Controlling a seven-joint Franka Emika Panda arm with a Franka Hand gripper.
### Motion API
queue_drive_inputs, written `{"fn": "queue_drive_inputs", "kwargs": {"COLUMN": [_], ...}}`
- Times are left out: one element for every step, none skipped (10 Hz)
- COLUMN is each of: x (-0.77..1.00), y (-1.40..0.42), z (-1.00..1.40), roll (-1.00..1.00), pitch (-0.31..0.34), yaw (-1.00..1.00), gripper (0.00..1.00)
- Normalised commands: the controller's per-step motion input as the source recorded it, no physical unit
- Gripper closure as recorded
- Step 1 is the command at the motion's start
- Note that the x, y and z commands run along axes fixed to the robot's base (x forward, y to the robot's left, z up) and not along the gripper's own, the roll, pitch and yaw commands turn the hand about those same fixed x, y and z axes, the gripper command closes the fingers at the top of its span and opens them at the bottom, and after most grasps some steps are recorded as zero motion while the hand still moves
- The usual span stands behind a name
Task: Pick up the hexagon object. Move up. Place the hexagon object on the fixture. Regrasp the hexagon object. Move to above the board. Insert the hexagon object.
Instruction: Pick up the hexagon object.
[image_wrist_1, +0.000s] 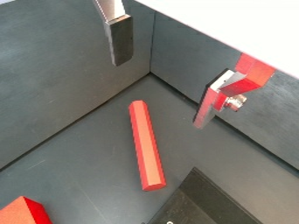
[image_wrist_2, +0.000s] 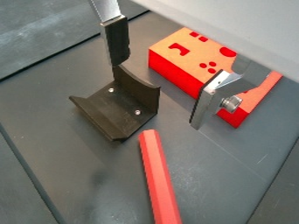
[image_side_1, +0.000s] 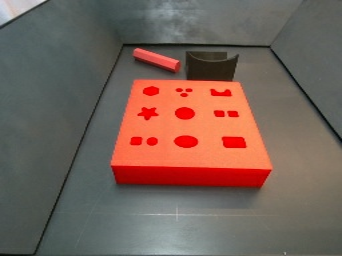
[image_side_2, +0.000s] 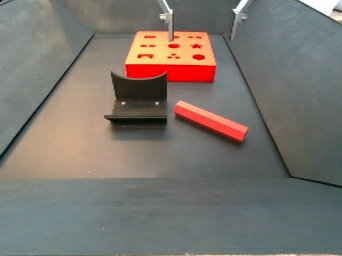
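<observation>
While the hexagon object (image_wrist_2: 158, 179) lies on the floor, the pincer (image_wrist_2: 163, 80) hangs above, spread empty

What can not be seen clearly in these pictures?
- Gripper, above the floor: one side view misses it; another shows only fingertips at its edge.
- Red bar: one end cut off in a wrist view.
- Board: partly hidden behind a finger.

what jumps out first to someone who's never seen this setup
The large flat bright red board with darker shaped cut-outs dominates the dark floor. A slim red-pink hexagon bar lies flat on the floor beside the small dark fixture with a curved notch, apart from it. The pincer hangs open above the bar, its silver-plate fingers empty.
</observation>
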Motion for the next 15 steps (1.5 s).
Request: {"fn": "queue_drive_inputs", "kwargs": {"x": [-0.05,0.00,0.00,0.00,0.00,0.00,0.00,0.00,0.00,0.00,-0.23,-0.34,-0.20,-0.21,-0.20], "y": [-0.07,0.00,0.00,0.00,0.00,0.00,0.00,-0.13,-0.22,-0.20,0.05,0.45,0.29,0.12,0.06], "z": [-0.85,-0.81,-0.79,-0.77,-0.77,-0.77,-0.77,-0.62,-0.36,-0.32,-0.61,-0.60,-0.45,-0.43,-0.49], "roll": [0.09,0.00,0.00,0.00,0.00,0.00,0.00,0.00,-0.10,-0.13,-0.14,-0.13,-0.25,-0.22,-0.13], "pitch": [-0.174,0.000,0.000,0.000,0.000,0.000,0.044,0.004,0.000,-0.011,-0.137,-0.136,-0.126,-0.193,-0.199], "yaw": [0.29,1.00,1.00,1.00,1.00,1.00,1.00,0.97,0.76,0.73,0.79,0.59,0.49,0.35,0.32], "gripper": [0.00,0.00,0.00,0.00,0.00,0.00,0.00,0.00,0.00,0.00,0.00,0.00,0.00,0.00,0.00]}}
